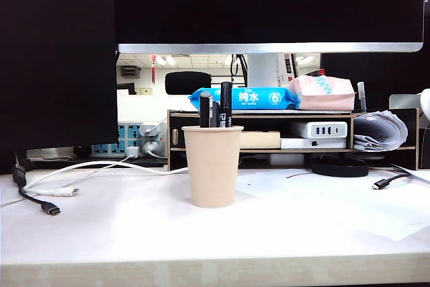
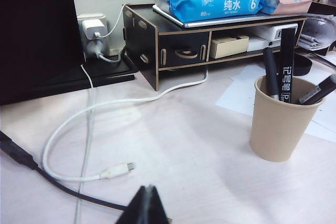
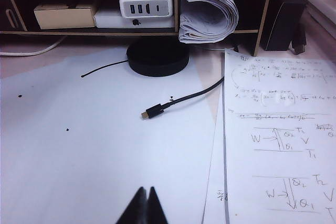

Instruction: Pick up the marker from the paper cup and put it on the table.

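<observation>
Exterior view: marker (image 1: pixel 226 104) upright in beige paper cup (image 1: pixel 212 166) on bench (image 1: pixel 134 233); left claw (image 2: pixel 148 205) and right claw (image 3: pixel 145 205) clenched, empty

- My left end effector (image 2: pixel 146 203) shows as two matte black fingertips, tapering to one sharp wedge.
- My right end effector (image 3: pixel 146 205) looks identical (plain black, unmarked).

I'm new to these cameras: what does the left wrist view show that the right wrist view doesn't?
Only the left wrist view: the paper cup holding the marker, a white cable plug, and the shut left gripper well away from the cup.

Only the right wrist view: handwritten sheets and the shut right gripper.

Both: the table and dark shelf stand.
</observation>
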